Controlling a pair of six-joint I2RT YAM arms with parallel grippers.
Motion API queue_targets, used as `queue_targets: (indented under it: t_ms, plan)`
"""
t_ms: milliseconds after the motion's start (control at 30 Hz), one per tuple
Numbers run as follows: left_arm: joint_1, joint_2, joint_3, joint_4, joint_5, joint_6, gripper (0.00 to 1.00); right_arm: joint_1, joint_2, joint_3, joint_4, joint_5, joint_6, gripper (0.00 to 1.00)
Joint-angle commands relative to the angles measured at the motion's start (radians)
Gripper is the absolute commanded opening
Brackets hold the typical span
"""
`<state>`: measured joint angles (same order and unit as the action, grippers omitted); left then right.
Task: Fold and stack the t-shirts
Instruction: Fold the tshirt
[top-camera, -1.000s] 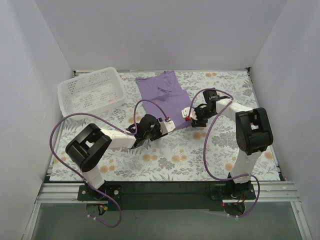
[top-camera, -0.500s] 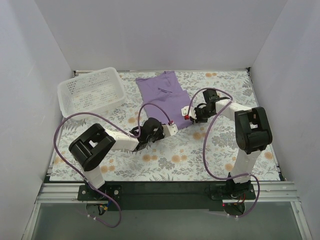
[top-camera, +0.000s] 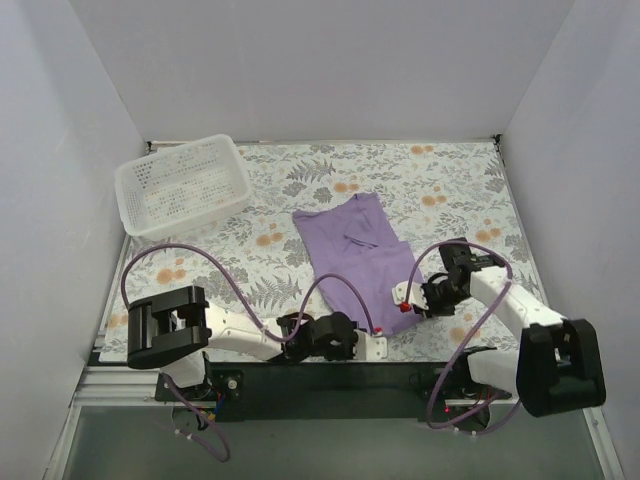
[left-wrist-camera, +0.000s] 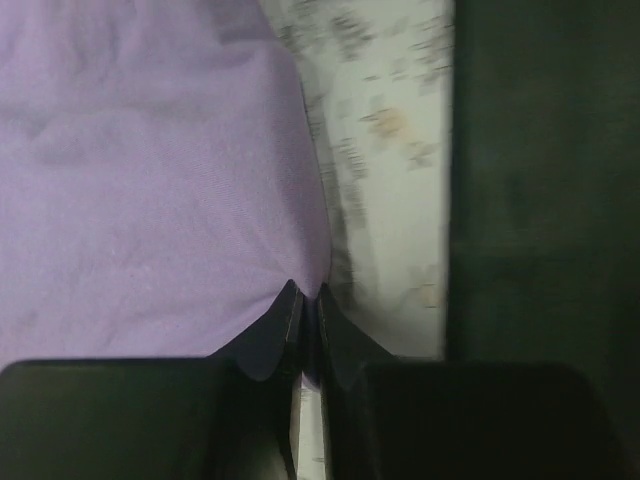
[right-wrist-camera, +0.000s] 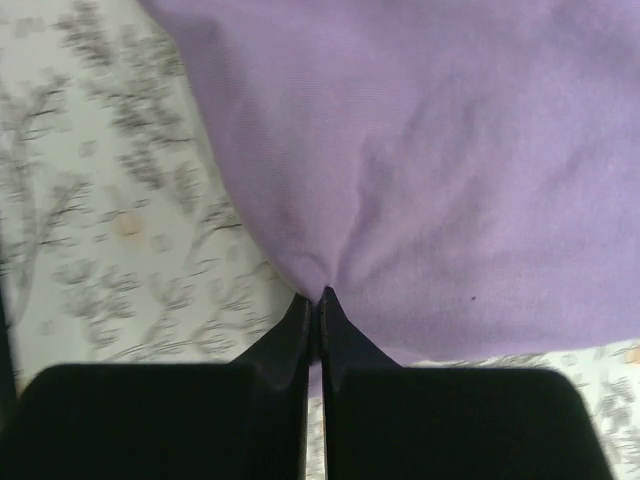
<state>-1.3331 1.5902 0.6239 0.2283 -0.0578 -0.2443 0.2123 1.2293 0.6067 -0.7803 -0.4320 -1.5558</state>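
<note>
A folded lavender t-shirt (top-camera: 358, 256) lies on the flowered tablecloth (top-camera: 420, 185), its near edge close to the table's front. My left gripper (top-camera: 378, 343) is shut on the t-shirt's near left corner (left-wrist-camera: 200, 200), fabric pinched between its fingertips (left-wrist-camera: 288, 305). My right gripper (top-camera: 404, 298) is shut on the near right corner of the t-shirt (right-wrist-camera: 420, 160), where the cloth puckers into its fingertips (right-wrist-camera: 330, 305). Both arms are stretched low along the front edge.
A white perforated basket (top-camera: 183, 184) stands at the back left. The black front rail (top-camera: 330, 378) runs just below the left gripper; in the left wrist view the cloth's edge (left-wrist-camera: 440, 200) and the dark rail lie to the right. White walls enclose the table.
Both grippers have shut on the t-shirt's near corners and pulled it from the back of the table toward the front edge. Both arms have swung down toward the rail.
</note>
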Motion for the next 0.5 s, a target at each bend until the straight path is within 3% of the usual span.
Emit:
queue_targets:
  t_ms: [0, 100, 267, 467]
  plan:
    - [-0.115, -0.035, -0.018, -0.121, -0.005, -0.200, 0.00, -0.048, -0.158, -0.039, -0.180, -0.017, -0.052, 0.01]
    - [-0.141, -0.056, -0.021, -0.126, -0.023, -0.266, 0.00, -0.062, -0.226, -0.033, -0.223, -0.037, -0.046, 0.01]
    - [-0.130, -0.142, -0.047, -0.129, -0.123, -0.247, 0.00, -0.063, -0.185, 0.073, -0.231, -0.100, -0.004, 0.01]
    - [0.033, -0.287, -0.061, -0.138, -0.085, -0.233, 0.00, -0.060, 0.024, 0.347, -0.224, -0.233, 0.043, 0.01]
